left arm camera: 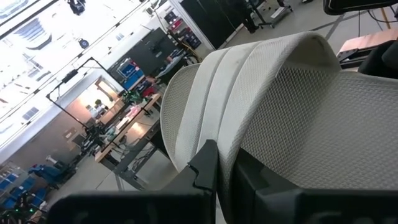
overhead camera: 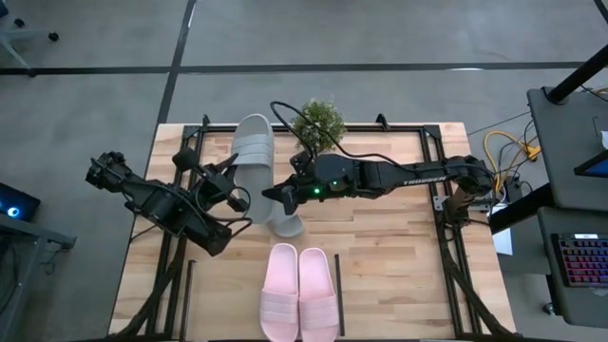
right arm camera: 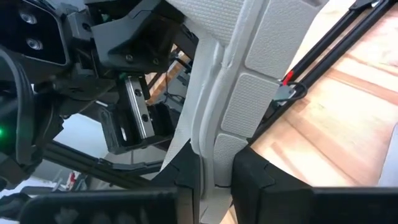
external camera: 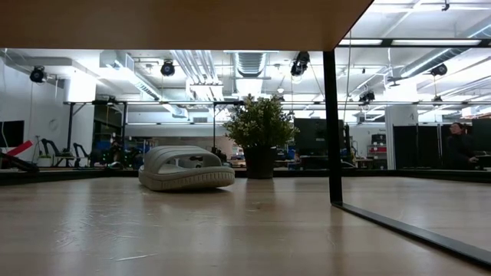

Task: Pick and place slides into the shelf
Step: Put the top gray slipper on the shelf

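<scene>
Overhead view: a grey-green slide (overhead camera: 253,152) is held by both grippers in the upper centre of the frame above the wooden table (overhead camera: 380,247), just left of a potted plant (overhead camera: 318,122). A second grey-green slide (overhead camera: 288,224) sits at frame centre, mostly hidden under the held slide and the right gripper. The left gripper (overhead camera: 249,199) reaches in from the left, the right gripper (overhead camera: 277,198) from the right. The pink pair (overhead camera: 298,293) lies side by side at lower centre. Thin black shelf bars (overhead camera: 439,180) run along the right.

Table-level view: one grey-green slide (external camera: 186,169) rests on the wood left of centre, the plant (external camera: 259,134) behind it, a black upright (external camera: 332,123) to the right.

Left wrist view: the fingers (left arm camera: 208,171) are pressed together on the slide's (left arm camera: 292,118) edge.

Right wrist view: the fingers (right arm camera: 249,171) pinch the rim of the same slide (right arm camera: 249,81); the left gripper (right arm camera: 134,115) shows beyond.
</scene>
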Controlling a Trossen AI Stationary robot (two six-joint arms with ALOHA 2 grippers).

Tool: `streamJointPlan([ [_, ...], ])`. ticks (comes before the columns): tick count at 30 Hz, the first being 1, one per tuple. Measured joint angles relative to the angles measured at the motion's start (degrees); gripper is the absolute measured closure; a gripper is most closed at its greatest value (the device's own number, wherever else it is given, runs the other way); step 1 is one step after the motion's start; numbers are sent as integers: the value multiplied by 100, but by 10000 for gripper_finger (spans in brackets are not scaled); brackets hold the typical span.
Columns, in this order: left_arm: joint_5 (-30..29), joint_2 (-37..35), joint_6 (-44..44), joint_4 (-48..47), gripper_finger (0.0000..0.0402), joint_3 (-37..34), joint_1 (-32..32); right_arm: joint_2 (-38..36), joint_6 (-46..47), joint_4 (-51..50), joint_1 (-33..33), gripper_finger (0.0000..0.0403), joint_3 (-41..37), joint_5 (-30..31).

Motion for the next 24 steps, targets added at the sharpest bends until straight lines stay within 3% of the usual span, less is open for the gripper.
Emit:
streamJointPlan([
  [5,437,-17,118,-3,394,99,0,0,-60,-36,2,356,0,-11],
  [10,1153,-94,141,-2,353,336,0,0,-158,-84,4,358,0,-31],
  [17,1667,-298,157,20,288,658,0,0,-273,-66,2,358,9,-12],
  [24,2210,-535,514,145,258,1025,-2,-22,-355,3,-2,358,20,4],
])
